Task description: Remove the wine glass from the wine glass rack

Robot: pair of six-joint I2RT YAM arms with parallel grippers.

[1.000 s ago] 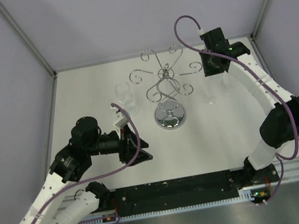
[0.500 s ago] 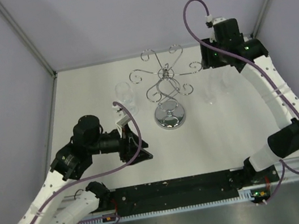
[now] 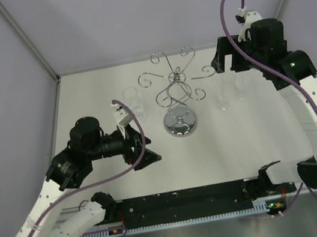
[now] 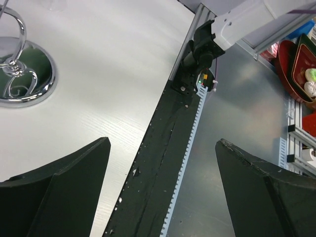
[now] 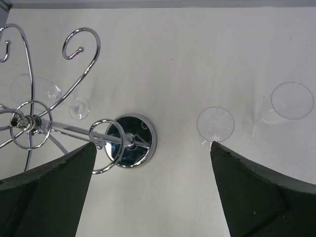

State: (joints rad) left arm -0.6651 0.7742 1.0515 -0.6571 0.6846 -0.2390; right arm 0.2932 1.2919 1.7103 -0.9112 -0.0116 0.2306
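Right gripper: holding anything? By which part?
Nothing held. The right gripper is wide open, nothing between its jaws; the wine glass rests on the table, untouched.

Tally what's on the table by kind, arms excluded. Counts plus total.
wine glasses: 3
wine glass rack: 1
Total: 4
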